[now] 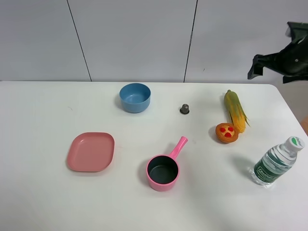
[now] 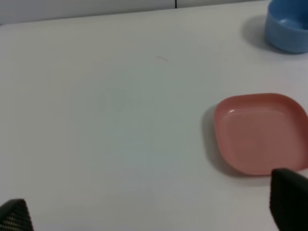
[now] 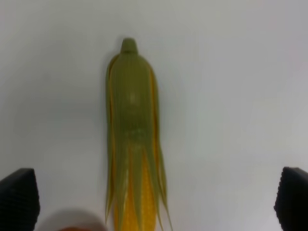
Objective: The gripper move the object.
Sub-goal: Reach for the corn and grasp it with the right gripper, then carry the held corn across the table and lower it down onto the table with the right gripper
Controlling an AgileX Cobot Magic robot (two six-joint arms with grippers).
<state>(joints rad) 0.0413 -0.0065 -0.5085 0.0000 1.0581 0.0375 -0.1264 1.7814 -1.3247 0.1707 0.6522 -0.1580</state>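
Note:
The toy corn cob (image 1: 235,111), yellow kernels under green husk leaves, lies on the white table at the right, its tip touching or nearly touching the round orange tart (image 1: 226,133). In the right wrist view the corn cob (image 3: 133,139) lies lengthwise, centred between the two spread fingertips (image 3: 18,198). My right gripper (image 3: 154,199) is open and empty, well above the cob. Its black arm (image 1: 284,60) shows at the upper right edge of the exterior view. My left gripper (image 2: 154,214) is open and empty over bare table, near the pink plate (image 2: 262,132).
A pink plate (image 1: 91,151) lies at the left, a blue bowl (image 1: 135,97) at the back, a pink pan (image 1: 164,168) in the middle front. A small grey cap (image 1: 185,109) stands near the bowl. A water bottle (image 1: 276,162) stands at the right front.

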